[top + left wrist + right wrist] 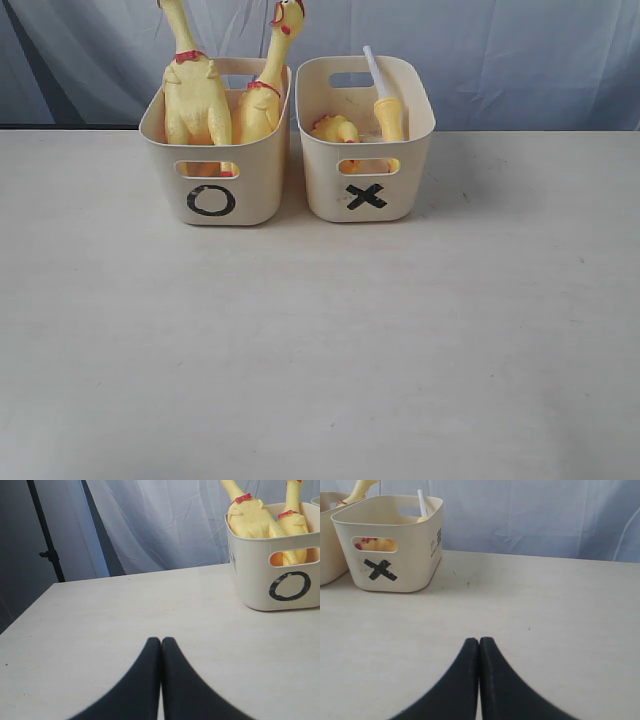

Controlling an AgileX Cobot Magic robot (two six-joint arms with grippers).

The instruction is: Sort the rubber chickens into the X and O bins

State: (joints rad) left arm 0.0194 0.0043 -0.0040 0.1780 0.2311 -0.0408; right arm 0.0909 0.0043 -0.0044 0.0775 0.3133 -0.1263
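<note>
Two yellow rubber chickens (197,95) (262,100) stand upright in the cream O bin (215,190), necks sticking above its rim; the left wrist view shows this bin (280,580) and both of these chickens (252,517) too. A third chicken (385,115) with a white tube lies in the X bin (365,190), also in the right wrist view as X bin (395,555). My left gripper (161,641) is shut and empty, well above the table, well short of the O bin. My right gripper (479,641) is likewise shut on nothing. Neither arm shows in the exterior view.
The bins stand side by side at the far edge of a pale table (320,350). A grey-blue curtain (520,50) hangs behind. A black stand pole (47,535) rises beyond the table's left side.
</note>
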